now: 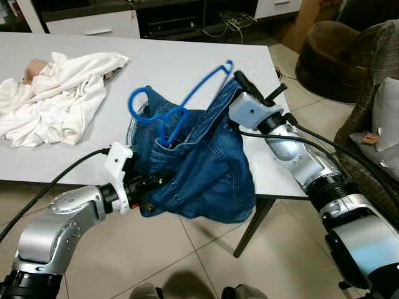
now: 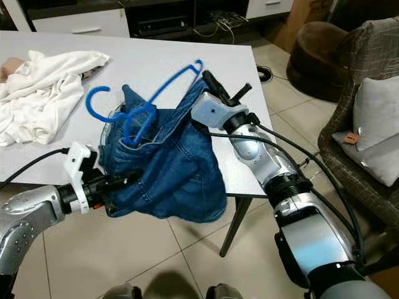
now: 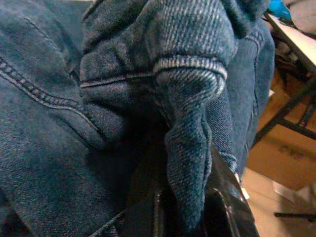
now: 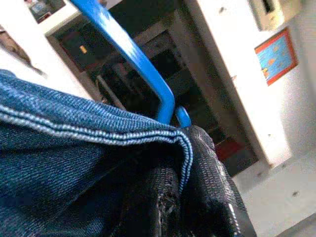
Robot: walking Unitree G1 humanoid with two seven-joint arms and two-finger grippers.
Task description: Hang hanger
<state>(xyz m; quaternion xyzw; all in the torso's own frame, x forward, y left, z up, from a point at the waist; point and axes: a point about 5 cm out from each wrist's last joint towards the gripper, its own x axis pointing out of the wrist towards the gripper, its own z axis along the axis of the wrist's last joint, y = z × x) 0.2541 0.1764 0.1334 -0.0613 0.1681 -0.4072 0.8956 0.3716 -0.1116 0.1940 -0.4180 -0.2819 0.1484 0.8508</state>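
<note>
A blue plastic hanger (image 1: pixel 181 103) pokes out of a pair of blue denim jeans (image 1: pixel 199 168) held up over the front edge of the white table (image 1: pixel 187 59). My left gripper (image 1: pixel 151 185) is shut on the jeans' lower left hem, and the left wrist view shows a denim fold (image 3: pixel 190 148) pinched between its black fingers. My right gripper (image 1: pixel 240 84) is shut on the jeans' upper right edge, right beside the hanger's corner (image 4: pixel 165 106). The hanger's hook (image 2: pixel 103 99) curls at the left; its lower part is buried in the denim.
A crumpled white garment (image 1: pixel 56 93) lies on the table's left side. A dark brown pouf (image 1: pixel 330 56) and a patterned armchair with a grey cushion (image 1: pixel 380 118) stand to the right. Low cabinets and cables (image 1: pixel 230 25) sit behind the table. Tiled floor lies below.
</note>
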